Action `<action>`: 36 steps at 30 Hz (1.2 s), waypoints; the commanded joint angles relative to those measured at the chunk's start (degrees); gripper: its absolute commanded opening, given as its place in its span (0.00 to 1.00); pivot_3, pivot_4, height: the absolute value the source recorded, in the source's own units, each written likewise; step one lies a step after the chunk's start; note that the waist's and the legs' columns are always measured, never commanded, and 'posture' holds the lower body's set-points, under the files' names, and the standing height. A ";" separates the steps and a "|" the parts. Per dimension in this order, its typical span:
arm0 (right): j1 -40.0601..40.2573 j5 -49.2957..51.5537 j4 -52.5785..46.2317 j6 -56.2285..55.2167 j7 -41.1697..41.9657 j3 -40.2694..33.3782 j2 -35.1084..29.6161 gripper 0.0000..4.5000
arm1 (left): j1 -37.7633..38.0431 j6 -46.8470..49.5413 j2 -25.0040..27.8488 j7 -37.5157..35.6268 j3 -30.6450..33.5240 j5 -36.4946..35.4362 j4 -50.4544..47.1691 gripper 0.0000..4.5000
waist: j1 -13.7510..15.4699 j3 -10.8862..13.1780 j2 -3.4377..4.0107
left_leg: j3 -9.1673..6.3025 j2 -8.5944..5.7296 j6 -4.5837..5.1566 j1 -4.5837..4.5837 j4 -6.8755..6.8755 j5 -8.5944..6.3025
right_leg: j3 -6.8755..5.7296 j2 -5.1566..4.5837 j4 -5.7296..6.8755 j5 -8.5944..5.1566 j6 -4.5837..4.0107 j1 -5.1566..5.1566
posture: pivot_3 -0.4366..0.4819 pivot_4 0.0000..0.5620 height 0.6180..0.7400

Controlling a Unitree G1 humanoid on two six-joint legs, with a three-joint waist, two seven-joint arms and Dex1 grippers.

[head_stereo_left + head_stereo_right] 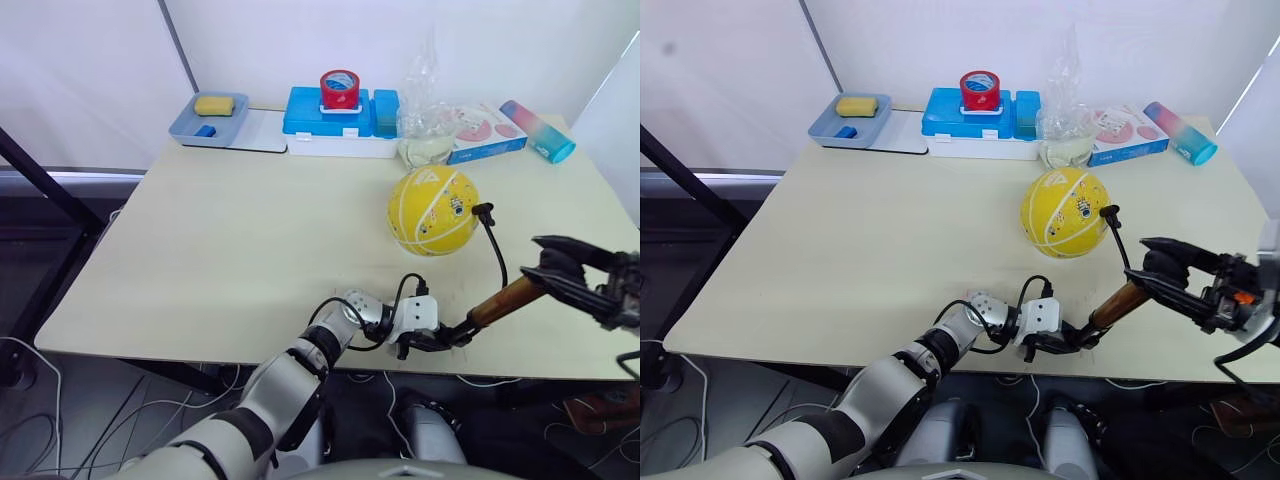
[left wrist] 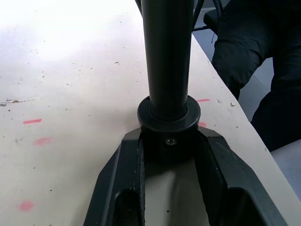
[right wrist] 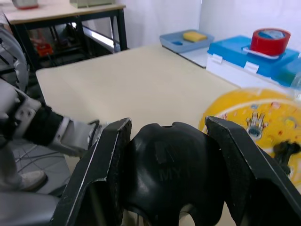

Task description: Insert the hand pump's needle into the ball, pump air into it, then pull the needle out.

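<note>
On the table point(image 1: 200, 250), both fingers grip the hand pump point(image 1: 500, 300).

A lab or robot test room: a plain beige table point(image 1: 230, 250) stands before white partition walls, loose cables trailing on the floor below its front edge, red marks on its top, and a second black-framed table point(image 3: 61, 12) standing beyond it with cluttered items.

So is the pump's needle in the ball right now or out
In, as far as shows. The hose runs up from the pump and its black fitting sits against the ball; the needle itself is hidden.
</note>
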 commanded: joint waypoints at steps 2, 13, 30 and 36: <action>-4.73 8.55 0.13 3.66 -2.72 -8.10 -3.67 0.45 | 1.67 1.34 -1.35 -0.30 -1.18 1.89 2.11 0.22 | 0.02 0.00 -0.01 | -0.01 0.00 0.00 0.00 0.00 0.00 | -0.01 0.01 0.00 0.00 0.00 0.00 | 0.48 0.27 1.00; -2.56 2.27 -2.60 6.38 -1.16 -2.97 -2.60 0.45 | 1.49 1.96 -1.49 -0.13 -0.89 1.61 2.21 0.22 | -0.01 0.02 -0.03 | -0.01 0.00 0.11 -0.06 0.00 0.06 | 0.00 0.01 -0.02 0.00 0.00 -0.04 | 0.48 0.27 1.00; 0.63 -30.05 6.66 -18.18 -0.50 24.98 11.99 0.45 | 0.92 4.44 -2.47 -2.29 1.58 -0.92 1.05 0.22 | -0.18 -0.15 -0.14 | 0.00 0.02 0.00 0.10 0.01 0.00 | 0.01 0.04 0.02 0.00 0.01 0.05 | 0.48 0.27 1.00; 1.80 -26.94 4.08 -18.65 -0.41 22.57 12.84 0.45 | 0.04 2.90 -2.74 -4.30 2.84 -2.38 -0.30 0.22 | -0.17 -0.14 -0.12 | 0.00 0.03 -0.01 0.08 0.01 0.00 | 0.01 0.05 0.02 0.00 0.00 0.04 | 0.48 0.27 1.00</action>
